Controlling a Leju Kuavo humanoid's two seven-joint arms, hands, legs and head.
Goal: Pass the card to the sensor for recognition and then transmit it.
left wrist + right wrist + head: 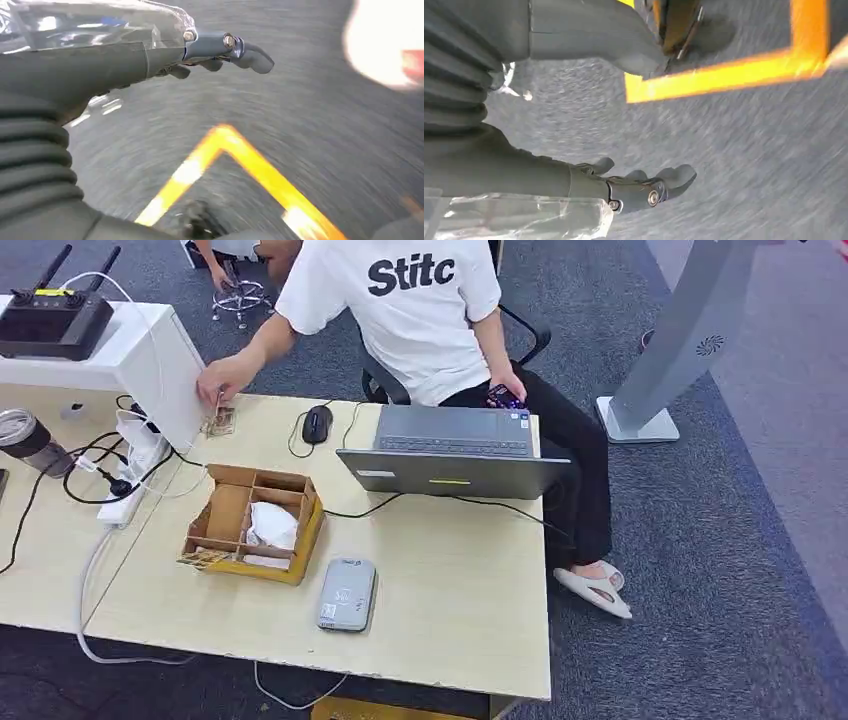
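Task judged not yet begun: no card is held by either hand. In the left wrist view the left hand (220, 50) is seen hanging over grey carpet (310, 150) w/ yellow floor tape (235, 145); fingers are loosely extended, nothing is gripped. Same for the right hand (639, 185) in the right wrist view: fingers apart, nothing held, carpet and yellow tape below.

On the table (450, 580) a grey card reader, i.e. the sensor (347, 595), is laid flat near the front edge, just beside a wooden organiser box (255, 523). Light paper is seen in one compartment of the box; what look like cards lie at its front-left corner (205, 558), but too small to be sure. A 2nd small stack (220, 422) is being touched by a person's hand (222, 383) at the table's far left, next to a white unit. An open laptop (455, 450) and a mouse (317, 423) sit at the far side, well apart from the sensor.

Which item is the task's card cannot be told for certain; the stack at the person's hand is the nearest candidate.

Step in hand: approach/pick-up. Next move calls for an arm to be raised to the table, the card to be taken from the person, then laid flat over the sensor before hand-over to the person
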